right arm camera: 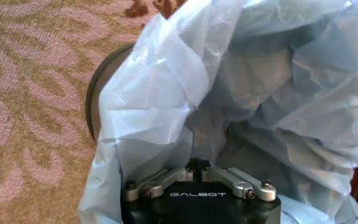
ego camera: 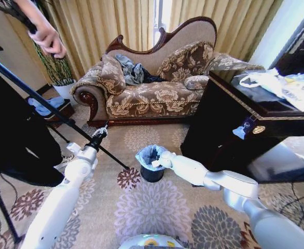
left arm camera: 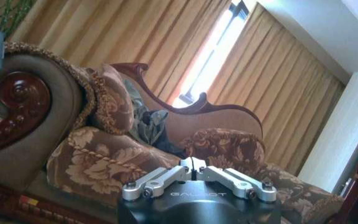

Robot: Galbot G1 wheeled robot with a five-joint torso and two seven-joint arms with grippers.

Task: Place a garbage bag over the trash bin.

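Down on the carpet [ego camera: 157, 207], the right gripper [right arm camera: 195, 161] pinches the garbage bag [right arm camera: 278, 93] at the trash bin [ego camera: 152, 174] rim; the left gripper [left arm camera: 193, 169] hovers closed, empty, toward the sofa [left arm camera: 104, 158].

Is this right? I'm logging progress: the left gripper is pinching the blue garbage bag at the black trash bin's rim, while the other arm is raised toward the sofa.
Not quite: the right gripper pinches the pale blue garbage bag at the black trash bin rim, as the head and right wrist views show. The left gripper, jaws shut on nothing, is the one raised toward the sofa.
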